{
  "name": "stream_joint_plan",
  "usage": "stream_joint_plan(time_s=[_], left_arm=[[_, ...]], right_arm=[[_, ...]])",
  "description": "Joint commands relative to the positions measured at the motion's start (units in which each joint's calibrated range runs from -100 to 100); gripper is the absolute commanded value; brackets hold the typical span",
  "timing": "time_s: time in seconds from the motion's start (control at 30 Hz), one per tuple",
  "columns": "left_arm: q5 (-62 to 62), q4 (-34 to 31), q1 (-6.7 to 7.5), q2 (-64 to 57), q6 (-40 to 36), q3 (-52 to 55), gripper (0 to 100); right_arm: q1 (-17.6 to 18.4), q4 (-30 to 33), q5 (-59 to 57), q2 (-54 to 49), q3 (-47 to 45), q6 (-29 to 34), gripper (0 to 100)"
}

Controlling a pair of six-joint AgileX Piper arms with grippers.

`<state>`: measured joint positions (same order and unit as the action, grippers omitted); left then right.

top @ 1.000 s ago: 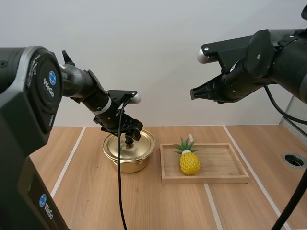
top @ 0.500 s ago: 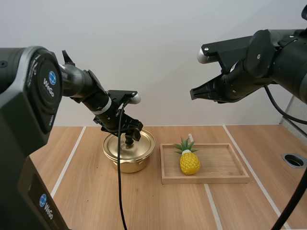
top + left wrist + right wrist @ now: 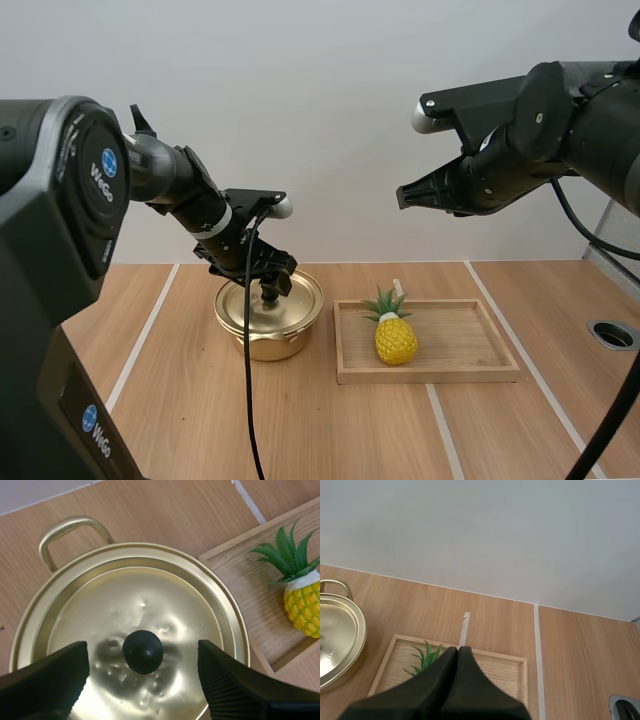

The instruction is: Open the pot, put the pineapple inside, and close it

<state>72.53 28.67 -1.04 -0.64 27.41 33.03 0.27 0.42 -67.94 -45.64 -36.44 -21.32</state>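
On tray (image 3: 460, 335), pineapple (image 3: 396, 340) crown twd back.

We see the lid (image 3: 150, 605) as thin golden metal, polished glossy yet faintly dimpled around its smooth, matt black knob (image 3: 143, 651), and the pot (image 3: 265, 345) below has the same shiny brass-coloured metal. The tray (image 3: 460, 340) is pale, matt wood with visible grain, the bench (image 3: 330, 430) a smoother wood-grain surface with a soft sheen, and the pineapple (image 3: 396, 340) looks like moulded plastic with a bumpy yellow skin. On our left gripper (image 3: 142, 650) the jaws are matt black, with finely ribbed inner faces.
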Motion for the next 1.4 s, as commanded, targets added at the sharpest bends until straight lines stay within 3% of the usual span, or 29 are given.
stream_joint_plan(time_s=[0.0,0.3,0.4,0.47,0.53,0.9,1.1,1.37], left_arm=[[0.2,-0.3,0.25,0.0,-0.8,0.1,100],[0.2,-0.3,0.25,0.0,-1.3,0.1,100],[0.2,-0.1,0.25,0.0,-1.9,0.1,46],[0.2,0.1,0.25,0.0,-1.9,0.1,17],[0.2,0.5,0.25,0.0,-1.9,0.1,0],[-1.7,1.4,0.25,-0.5,-2.3,-0.2,0],[-1.7,1.6,0.25,-4.2,-4.7,-5.4,0],[-4.3,7.1,0.25,-13.1,-2.7,-10.4,0]], right_arm=[[-0.2,-0.1,-0.4,-0.5,0.4,-0.3,0],[-0.2,-0.1,-0.8,-0.5,0.4,-0.3,0],[-0.2,-0.1,-0.8,-0.5,0.4,-0.3,0],[-0.2,-0.1,-0.8,-0.5,0.4,-0.3,0],[-0.2,-0.1,-0.8,-0.5,0.4,-0.3,0],[-0.2,-0.1,-0.8,-0.5,0.4,-0.3,0],[-0.2,-0.1,-0.8,-0.5,0.4,-0.3,0],[-0.2,-0.1,-0.6,-0.5,0.4,-0.3,0]])
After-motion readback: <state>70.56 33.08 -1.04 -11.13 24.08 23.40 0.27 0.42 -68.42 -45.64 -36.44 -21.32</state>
